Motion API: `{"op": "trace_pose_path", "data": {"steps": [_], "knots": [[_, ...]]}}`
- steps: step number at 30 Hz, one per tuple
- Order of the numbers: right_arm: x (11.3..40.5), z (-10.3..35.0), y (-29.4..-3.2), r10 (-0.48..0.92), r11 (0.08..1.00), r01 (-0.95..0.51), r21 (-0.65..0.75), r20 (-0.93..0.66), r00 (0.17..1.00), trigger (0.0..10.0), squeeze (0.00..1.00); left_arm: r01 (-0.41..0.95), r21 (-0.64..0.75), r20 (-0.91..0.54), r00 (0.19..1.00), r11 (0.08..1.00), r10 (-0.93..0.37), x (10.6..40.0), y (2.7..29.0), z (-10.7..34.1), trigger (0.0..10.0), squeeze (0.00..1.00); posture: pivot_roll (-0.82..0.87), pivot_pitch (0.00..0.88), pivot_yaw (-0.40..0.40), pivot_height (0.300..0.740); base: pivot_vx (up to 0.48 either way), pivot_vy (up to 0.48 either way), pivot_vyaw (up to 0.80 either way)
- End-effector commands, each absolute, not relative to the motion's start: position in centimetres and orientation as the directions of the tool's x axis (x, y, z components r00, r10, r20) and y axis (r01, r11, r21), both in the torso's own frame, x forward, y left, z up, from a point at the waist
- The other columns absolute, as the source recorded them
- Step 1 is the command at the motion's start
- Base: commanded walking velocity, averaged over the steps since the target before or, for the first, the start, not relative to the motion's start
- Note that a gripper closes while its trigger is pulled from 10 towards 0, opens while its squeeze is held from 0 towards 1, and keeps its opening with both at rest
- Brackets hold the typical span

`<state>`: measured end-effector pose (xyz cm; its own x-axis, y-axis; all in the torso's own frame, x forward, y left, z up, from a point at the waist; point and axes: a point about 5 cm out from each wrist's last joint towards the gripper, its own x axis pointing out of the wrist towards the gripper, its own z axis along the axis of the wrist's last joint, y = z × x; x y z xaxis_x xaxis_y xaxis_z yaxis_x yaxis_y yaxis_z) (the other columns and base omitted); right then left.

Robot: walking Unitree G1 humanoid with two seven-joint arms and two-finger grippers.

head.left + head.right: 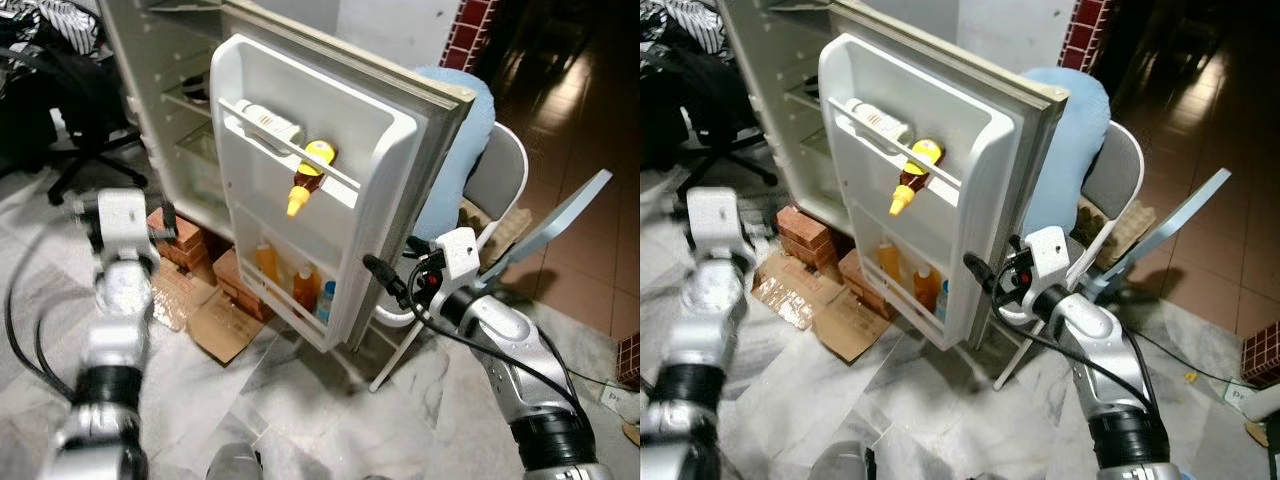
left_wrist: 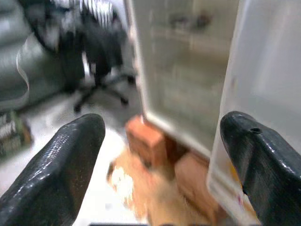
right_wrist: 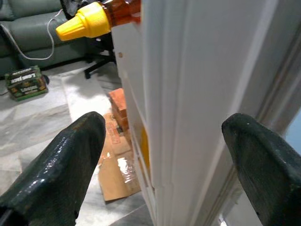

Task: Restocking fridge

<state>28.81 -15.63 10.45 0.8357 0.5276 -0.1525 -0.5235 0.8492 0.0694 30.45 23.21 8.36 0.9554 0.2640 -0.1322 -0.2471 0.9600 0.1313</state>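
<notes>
Right gripper [image 3: 160,141]: fingers spread, straddling the fridge door [image 1: 330,190] at its outer edge.
Left gripper [image 2: 164,155]: released, near the bricks [image 1: 180,240].
Honey bottle [image 1: 308,175]: door shelf, yellow cap pointing down-left.

Place: lived-in home | white fridge with open door [image 1: 330,190] stocked with bottles | red bricks [image 1: 180,240] and flattened cardboard [image 1: 225,325] on marble floor | black swivel office chair [image 1: 70,130] | grey sofa [image 3: 28,28] | white folding chair with blue cushion [image 1: 470,150]
</notes>
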Motion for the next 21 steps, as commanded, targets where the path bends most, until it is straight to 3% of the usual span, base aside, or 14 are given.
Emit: {"op": "trace_pose_path", "data": {"steps": [1, 8, 13, 21], "knots": [[29.1, 10.5, -15.7, 0.521, 0.853, -0.518, 0.059, -0.154, 0.84, 10.0, 0.0, -0.266, 0.109, -0.097, 0.956, 0.958, 0.277, 30.1, 23.4, 9.3, 10.0, 0.0, 0.05, 0.0, -0.045, 0.74, 0.0, 0.48, 0.0], [29.8, 10.6, -16.1, 0.439, 0.896, -0.443, 0.014, -0.163, 0.883, 10.0, 0.0, -0.243, 0.106, -0.122, 0.959, 0.964, 0.255, 28.9, 22.7, 8.9, 10.0, 0.0, 0.05, 0.0, -0.048, 0.74, 0.0, 0.48, 0.0], [29.9, 9.9, -17.5, 0.256, 0.96, -0.275, -0.055, -0.232, 0.938, 10.0, 0.0, -0.222, 0.096, -0.131, 0.963, 0.97, 0.234, 28.9, 22.4, 9.3, 10.0, 0.0, 0.05, 0.0, -0.044, 0.74, 0.0, 0.48, 0.0], [28.9, 8.6, -18.3, 0.139, 0.984, -0.165, -0.059, -0.313, 0.94, 10.0, 0.0, -0.196, 0.099, -0.146, 0.967, 0.976, 0.209, 28.7, 21.9, 9.3, 10.0, 0.0, 0.04, 0.0, -0.037, 0.74, 0.0, 0.48, 0.0]]}}
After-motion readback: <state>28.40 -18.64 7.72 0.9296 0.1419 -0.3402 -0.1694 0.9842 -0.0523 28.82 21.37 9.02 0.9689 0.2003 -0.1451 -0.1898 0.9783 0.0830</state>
